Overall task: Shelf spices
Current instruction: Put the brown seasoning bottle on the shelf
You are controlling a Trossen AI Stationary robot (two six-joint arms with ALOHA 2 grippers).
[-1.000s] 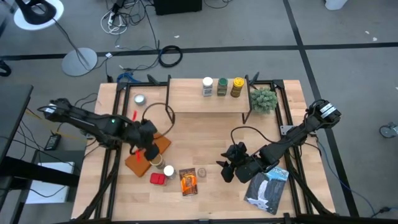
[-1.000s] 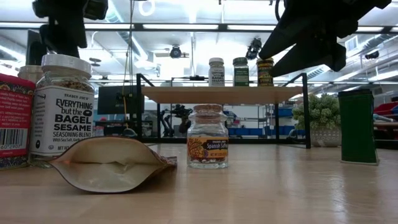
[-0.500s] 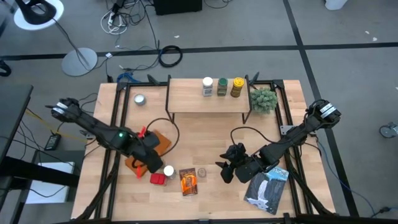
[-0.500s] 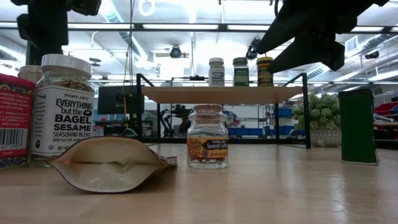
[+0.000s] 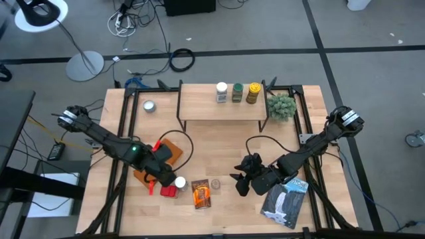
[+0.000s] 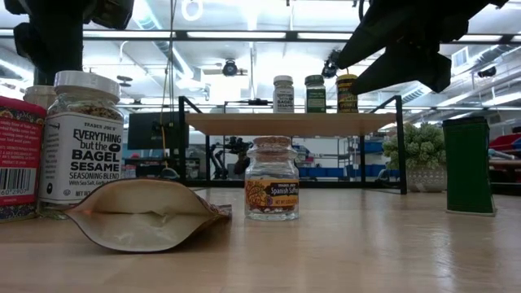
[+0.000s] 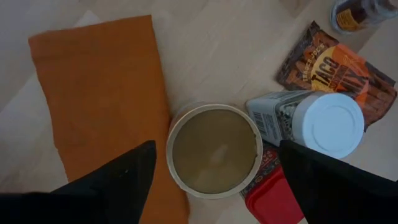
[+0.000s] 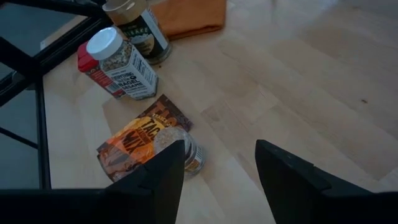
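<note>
My left gripper hangs open, pointing down over the tan cylinder. Its fingers stand on either side of the cylinder's round top. Beside the cylinder stand a white-lidded jar and a red tin. An orange packet lies flat with a small glass jar at its edge. White-, green- and yellow-lidded jars stand on the shelf. My right gripper waits open above the table, right of the small jar. A dark green box stands at the right.
A flat orange-brown slab lies just behind the tan cylinder. A silver round tin sits far left and a small plant stands right of the shelf. A black-and-white packet lies near right. Bare wood lies mid-table.
My left gripper has moved toward the table's near edge and down. It has come off the orange-brown slab and now hangs over the tan cylinder, still open.
</note>
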